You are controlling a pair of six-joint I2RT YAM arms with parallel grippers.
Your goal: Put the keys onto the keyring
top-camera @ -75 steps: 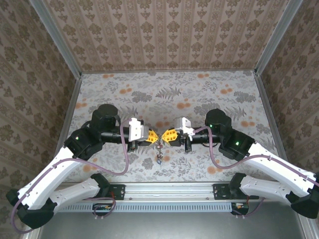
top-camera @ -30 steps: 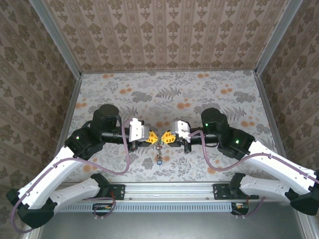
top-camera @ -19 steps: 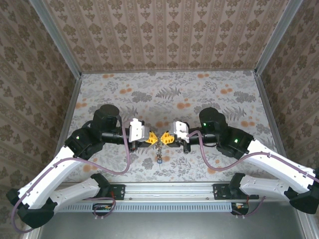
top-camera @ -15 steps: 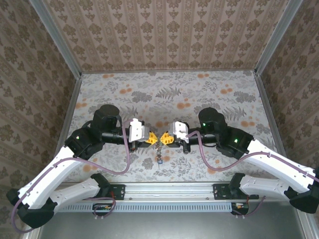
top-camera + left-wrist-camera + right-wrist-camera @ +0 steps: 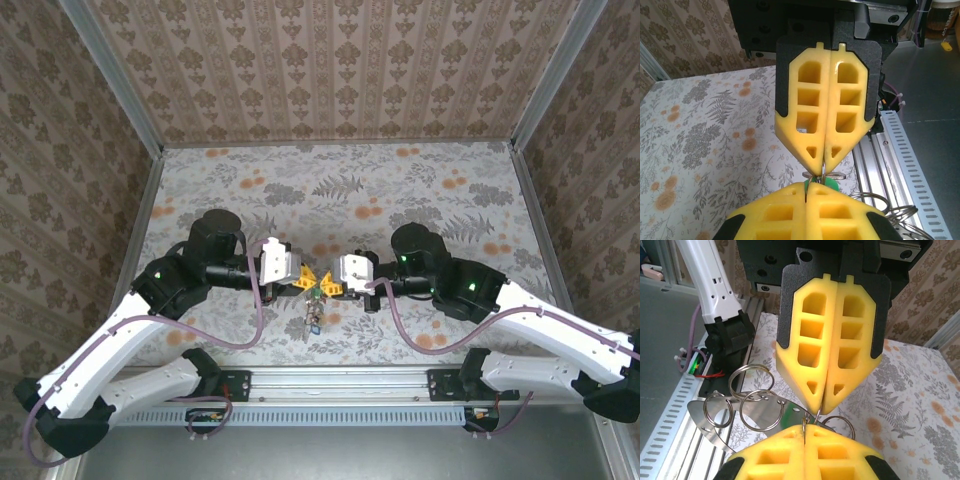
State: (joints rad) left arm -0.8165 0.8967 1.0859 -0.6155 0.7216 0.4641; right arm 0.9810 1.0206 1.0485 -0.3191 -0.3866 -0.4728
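The keyring [image 5: 760, 412] appears in the right wrist view as a cluster of thin, bright wire loops. Several of them overlap at the lower left of the frame, with a flat, mirror-bright metal strip [image 5: 715, 432] beneath them. In the top view it is a small glinting bunch just below the frame's middle. A green key head [image 5: 829, 186] peeps out just behind the fingertips at the lower centre of the left wrist view. The left gripper [image 5: 305, 280] and right gripper [image 5: 328, 287] meet nose to nose over the flowered table [image 5: 400, 190]. Both have their yellow fingers pressed fully together. A thin wire of the keyring runs into each seam, pinched at the tips.
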